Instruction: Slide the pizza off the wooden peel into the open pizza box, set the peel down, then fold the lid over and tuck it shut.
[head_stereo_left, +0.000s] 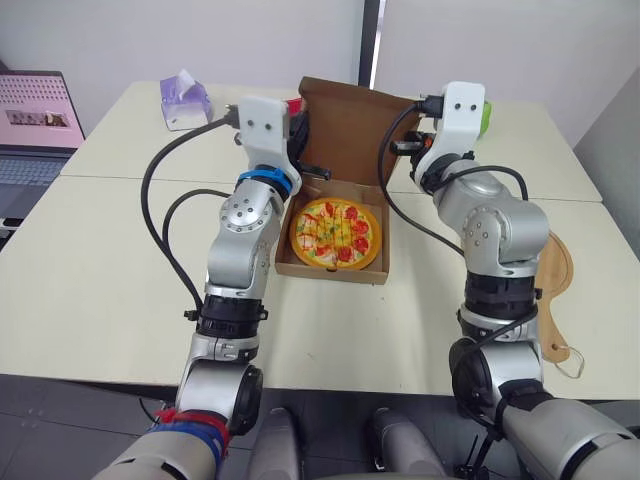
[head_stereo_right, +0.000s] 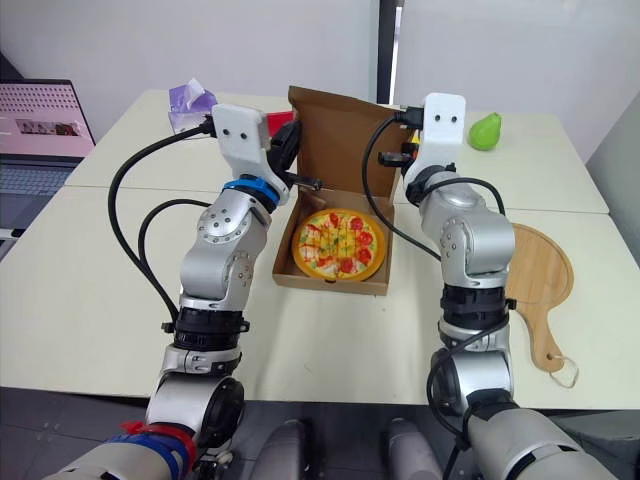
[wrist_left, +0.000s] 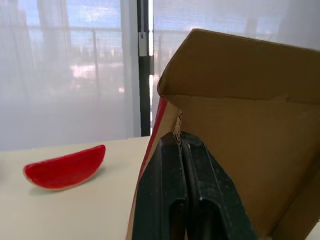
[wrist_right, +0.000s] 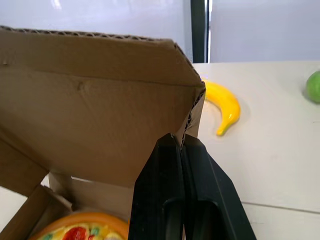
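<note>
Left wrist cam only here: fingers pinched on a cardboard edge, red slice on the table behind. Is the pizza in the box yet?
Observer: Yes. The pizza lies flat in the box base.
Operator: Peel?
Observer: The wooden peel lies on the table on the robot's right, beside the right arm, with nothing holding it.
Operator: Right arm?
Observer: The right gripper is shut on the other side edge of the lid, which stands upright and open.

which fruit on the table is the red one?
The half-moon slice beside the box lid's left edge; the banana is yellow, the pear green.
</note>
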